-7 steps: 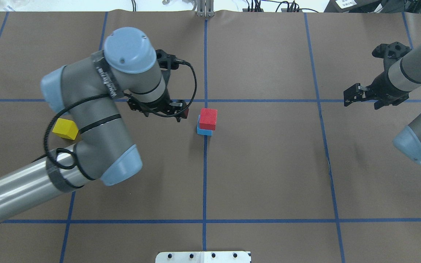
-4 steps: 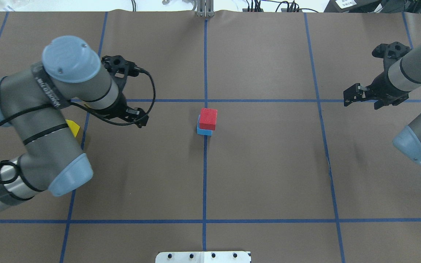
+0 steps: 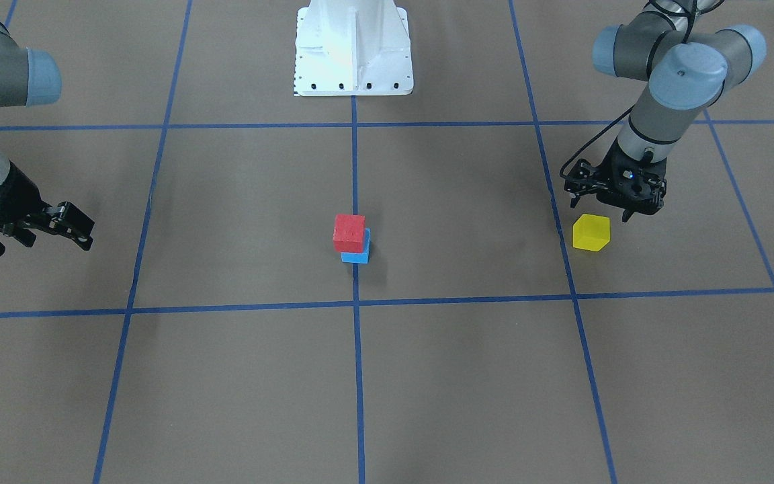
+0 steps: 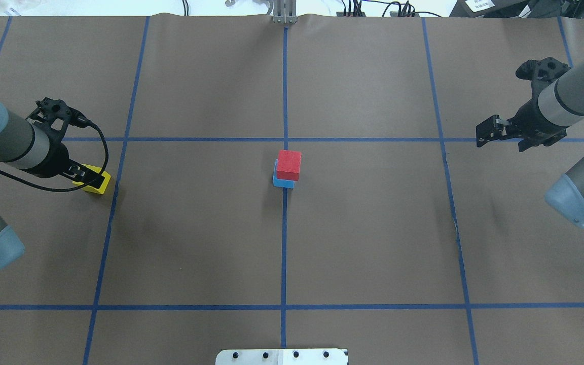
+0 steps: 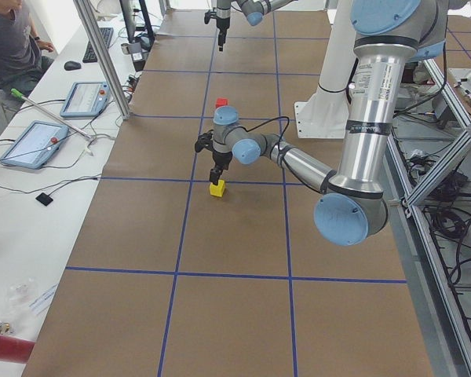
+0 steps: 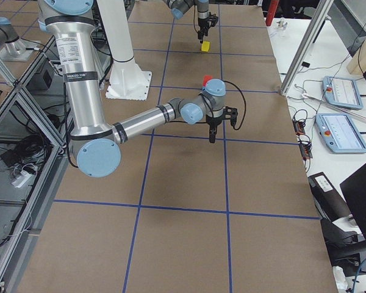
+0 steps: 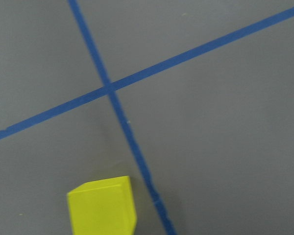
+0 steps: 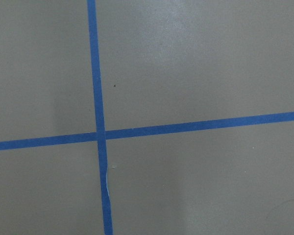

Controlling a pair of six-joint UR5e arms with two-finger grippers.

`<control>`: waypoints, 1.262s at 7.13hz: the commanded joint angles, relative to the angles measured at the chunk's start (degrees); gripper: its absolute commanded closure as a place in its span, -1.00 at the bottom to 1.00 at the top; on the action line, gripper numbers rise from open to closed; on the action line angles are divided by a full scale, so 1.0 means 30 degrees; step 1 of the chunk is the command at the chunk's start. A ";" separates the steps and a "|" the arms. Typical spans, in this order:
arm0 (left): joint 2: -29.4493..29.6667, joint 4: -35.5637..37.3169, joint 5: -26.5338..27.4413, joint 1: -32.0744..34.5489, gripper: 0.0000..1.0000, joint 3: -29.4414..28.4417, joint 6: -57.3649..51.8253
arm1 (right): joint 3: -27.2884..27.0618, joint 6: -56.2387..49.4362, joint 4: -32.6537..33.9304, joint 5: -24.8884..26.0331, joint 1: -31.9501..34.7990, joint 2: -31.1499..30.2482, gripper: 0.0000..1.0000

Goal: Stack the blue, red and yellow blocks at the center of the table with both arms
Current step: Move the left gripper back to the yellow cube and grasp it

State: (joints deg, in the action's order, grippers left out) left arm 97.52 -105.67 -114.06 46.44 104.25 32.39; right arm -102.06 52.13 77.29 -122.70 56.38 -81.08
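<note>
A red block (image 4: 289, 165) sits on a blue block (image 4: 283, 182) at the table's center, slightly offset; the stack also shows in the front view (image 3: 349, 232). A yellow block (image 4: 98, 184) lies alone on the table at the left, also seen in the front view (image 3: 591, 232) and at the bottom of the left wrist view (image 7: 103, 205). My left gripper (image 4: 89, 176) hangs open just above it and touches nothing (image 3: 600, 210). My right gripper (image 4: 485, 134) is open and empty far right, above the tape (image 3: 78, 232).
Brown paper with a blue tape grid (image 4: 284, 253) covers the table. The white robot base plate (image 3: 353, 47) stands at the robot's edge. Tablets and a seated operator (image 5: 12, 39) are beside the table in the left side view.
My left arm has swung left from beside the red-and-blue stack to above the yellow block. The stack and the right arm have not moved.
</note>
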 commanded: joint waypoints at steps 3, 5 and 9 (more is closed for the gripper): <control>0.1594 -0.0661 -0.0006 0.0046 -0.99 -0.2901 0.0133 | 0.0007 0.0115 -0.0010 0.0000 -0.0014 -0.0013 -1.00; 0.1594 -0.0752 -0.0036 0.0017 -0.37 -0.3139 0.0307 | -0.0080 0.0173 -0.0010 0.0001 -0.0014 0.0046 -1.00; 0.2464 0.1078 -0.2577 0.0568 1.00 -0.1946 0.0918 | -0.0110 0.0173 -0.0010 0.0000 0.0015 0.0075 -1.00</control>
State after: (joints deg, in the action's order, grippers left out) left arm 102.84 -106.19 -119.12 46.98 96.29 33.85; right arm -102.31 52.65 77.26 -122.69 56.42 -80.86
